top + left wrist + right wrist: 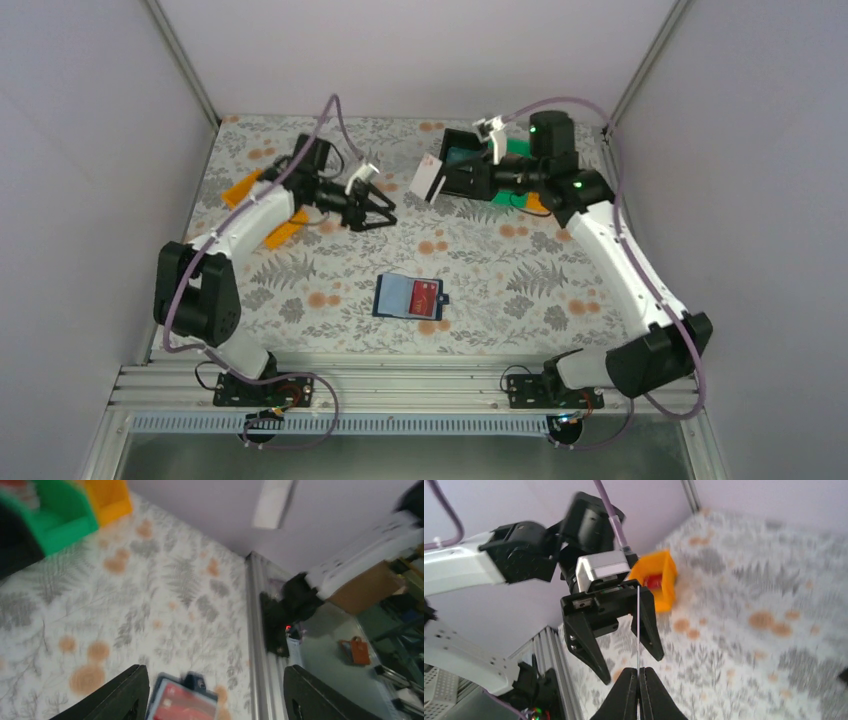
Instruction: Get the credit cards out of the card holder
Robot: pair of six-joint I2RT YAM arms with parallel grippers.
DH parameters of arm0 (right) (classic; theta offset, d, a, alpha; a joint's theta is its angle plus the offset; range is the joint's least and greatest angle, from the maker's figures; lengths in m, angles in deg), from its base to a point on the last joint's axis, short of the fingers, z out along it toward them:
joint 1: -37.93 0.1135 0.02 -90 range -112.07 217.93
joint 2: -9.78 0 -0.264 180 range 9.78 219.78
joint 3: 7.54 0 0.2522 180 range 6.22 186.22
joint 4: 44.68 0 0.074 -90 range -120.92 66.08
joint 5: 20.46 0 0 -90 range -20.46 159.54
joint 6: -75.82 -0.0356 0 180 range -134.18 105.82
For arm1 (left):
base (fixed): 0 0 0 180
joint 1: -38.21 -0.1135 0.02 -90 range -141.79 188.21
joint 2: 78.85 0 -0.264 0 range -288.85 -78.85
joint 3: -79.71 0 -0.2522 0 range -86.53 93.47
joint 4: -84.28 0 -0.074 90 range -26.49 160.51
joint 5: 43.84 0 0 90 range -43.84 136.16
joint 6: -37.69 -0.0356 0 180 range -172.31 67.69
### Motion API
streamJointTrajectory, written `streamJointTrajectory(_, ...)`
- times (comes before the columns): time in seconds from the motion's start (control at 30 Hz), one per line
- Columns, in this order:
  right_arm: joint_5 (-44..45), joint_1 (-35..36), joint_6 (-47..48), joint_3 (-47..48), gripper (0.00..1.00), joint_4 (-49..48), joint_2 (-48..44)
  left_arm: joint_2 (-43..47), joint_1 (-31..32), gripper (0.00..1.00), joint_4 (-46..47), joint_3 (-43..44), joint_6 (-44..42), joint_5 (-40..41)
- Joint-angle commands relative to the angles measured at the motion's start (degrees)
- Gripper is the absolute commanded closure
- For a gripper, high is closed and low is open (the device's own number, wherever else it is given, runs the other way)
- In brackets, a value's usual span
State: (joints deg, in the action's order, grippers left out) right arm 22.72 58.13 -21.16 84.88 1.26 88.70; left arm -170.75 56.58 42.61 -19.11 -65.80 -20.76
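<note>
The navy card holder (pixel 397 296) lies open on the flowered table, near the front middle, with a red card (pixel 427 300) in its right half. It also shows at the bottom of the left wrist view (pixel 175 700), blurred, below the jaws. My left gripper (pixel 375 216) is open and empty, held above the table behind the holder; it shows wide open in its own view (pixel 216 670). My right gripper (pixel 447 180) is shut on a pale card (pixel 427 180), held in the air facing the left gripper. In the right wrist view the card (pixel 638 625) is edge-on between the shut fingers (pixel 626 690).
A black bin (pixel 462 158), a green bin (pixel 516 150) and an orange bin (pixel 536 205) stand at the back right. Another orange bin (pixel 240 188) lies at the back left, partly under the left arm. An aluminium rail (pixel 400 385) runs along the near edge.
</note>
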Motion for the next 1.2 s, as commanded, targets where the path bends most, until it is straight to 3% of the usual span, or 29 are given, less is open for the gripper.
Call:
streamJointTrajectory(0.0,-1.4,-0.2,-0.1,9.4,0.96,-0.5,-3.1,-2.8,-4.5,0.33,-47.2,22.2,-45.3,-18.5)
streamJointTrajectory(0.13,-6.0,-0.2,-3.0,14.9,0.96,-5.5,-3.5,-3.1,-8.4,0.34,-49.9,37.8,-36.0,-15.5)
streamJointTrajectory(0.23,-8.1,-0.2,-5.2,16.3,0.96,-10.4,-4.8,-0.3,-8.6,0.35,-46.8,44.5,-30.6,-11.1)
streamJointTrajectory(0.33,-9.4,0.1,-6.6,18.0,0.96,-13.9,-6.0,5.7,-8.5,0.35,-31.2,43.8,-13.0,-3.2)
streamJointTrajectory(0.4,-9.2,0.7,-7.3,19.1,0.96,-16.2,-6.7,9.4,-8.4,0.35,-23.5,42.4,-5.7,0.9)
streamJointTrajectory(0.67,-7.8,4.7,-11.2,19.3,0.96,-25.1,-8.0,11.6,3.5,0.34,-8.0,44.4,11.1,6.1)
streamJointTrajectory(0.87,-7.6,8.2,-11.2,19.1,0.96,-26.3,-7.4,9.5,8.1,0.32,-3.1,47.2,14.8,7.5)
streamJointTrajectory(0.9,-7.4,8.5,-11.0,18.9,0.96,-26.4,-7.4,9.1,8.4,0.34,-3.1,48.0,14.7,7.1)
streamJointTrajectory(0.97,-6.9,9.2,-10.7,18.5,0.96,-26.1,-7.3,8.3,9.6,0.50,-3.8,49.5,13.2,5.7)
streamJointTrajectory(1.07,-6.4,9.6,-9.7,18.3,0.96,-25.1,-7.4,8.2,11.6,0.95,-6.3,49.7,9.6,5.0)
streamJointTrajectory(1.17,-5.8,9.7,-8.6,18.4,0.96,-23.3,-7.6,9.0,12.0,0.98,-7.6,48.5,8.8,5.4)
